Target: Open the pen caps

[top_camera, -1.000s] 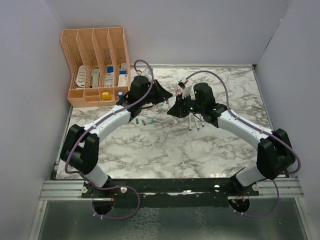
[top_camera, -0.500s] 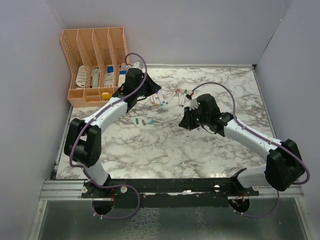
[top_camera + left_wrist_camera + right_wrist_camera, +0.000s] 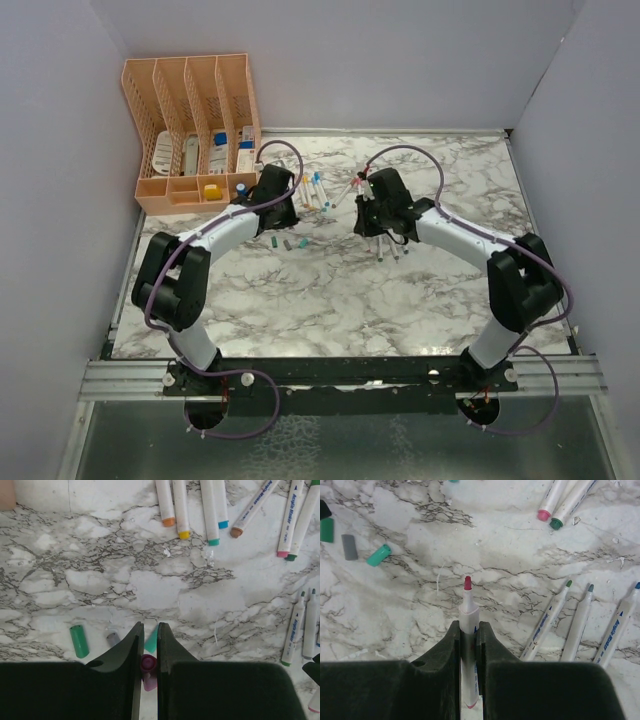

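Observation:
My left gripper (image 3: pixel 281 214) (image 3: pixel 148 626) is shut on a pink pen cap (image 3: pixel 148 663), held end-on between the jaws above the table. My right gripper (image 3: pixel 373 213) (image 3: pixel 468 624) is shut on a white pen barrel (image 3: pixel 468 615) whose bare red tip (image 3: pixel 468 582) points away from it. Loose pen caps lie below the left gripper: green (image 3: pixel 79 641), grey (image 3: pixel 113 639) and teal (image 3: pixel 152 639). They also show in the right wrist view as green (image 3: pixel 327 530), grey (image 3: pixel 349 547) and teal (image 3: pixel 379 554).
A row of capped pens (image 3: pixel 315 190) (image 3: pixel 200 505) lies at the back of the marble table (image 3: pixel 330 290). Several uncapped pens (image 3: pixel 388 246) (image 3: pixel 580 625) lie by the right gripper. A peach desk organizer (image 3: pixel 190 130) stands at the back left.
The grippers met at the table's middle one second ago and have parted. The left now hangs over the loose caps with the pink cap. The right holds the uncapped pen.

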